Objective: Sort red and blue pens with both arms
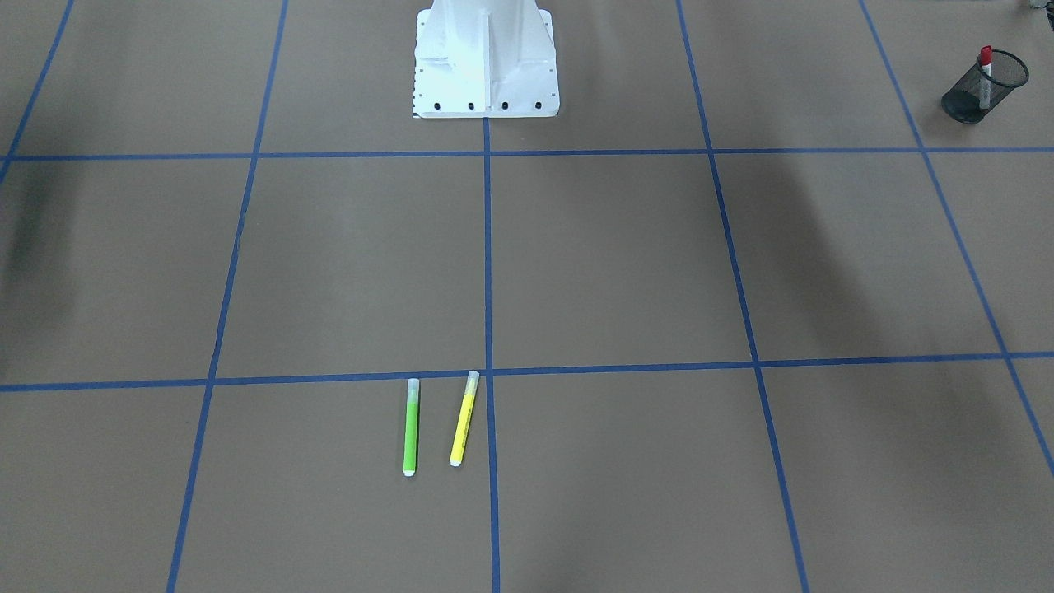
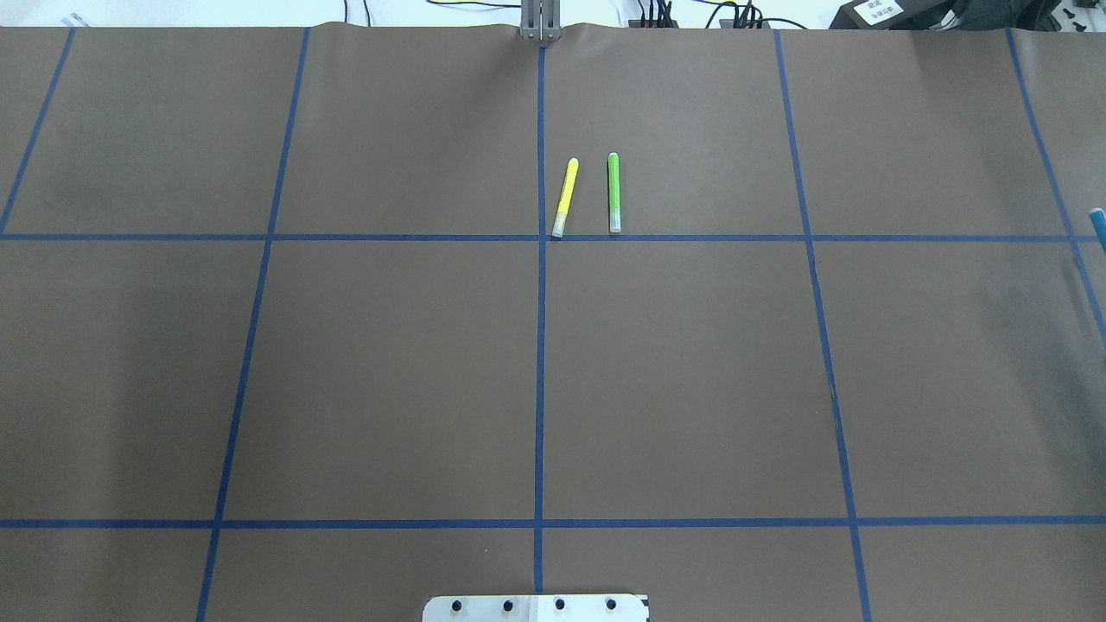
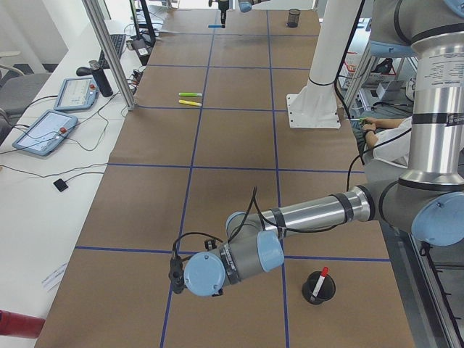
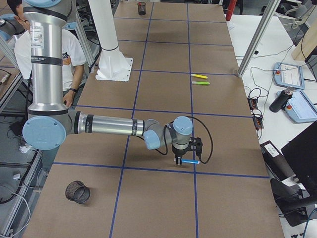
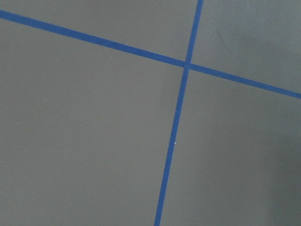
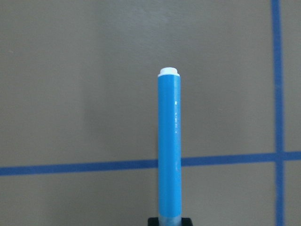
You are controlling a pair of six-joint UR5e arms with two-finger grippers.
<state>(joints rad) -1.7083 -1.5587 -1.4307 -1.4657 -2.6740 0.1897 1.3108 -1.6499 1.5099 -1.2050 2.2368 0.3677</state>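
My blue-taped bench (image 2: 389, 371) carries a green highlighter (image 2: 613, 192) beside a yellow highlighter (image 2: 565, 197), well apart from the right jaws, and a mesh cup (image 3: 319, 288) near the left jaws.

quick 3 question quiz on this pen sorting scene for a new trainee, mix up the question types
1. True or false: the red marker stands in a mesh cup.
2. Which claw holds the blue highlighter? a) left b) right
3. Fill in: the green highlighter lies beside a ___ highlighter.
Key: 1 true; 2 b, the right claw; 3 yellow, the yellow highlighter.
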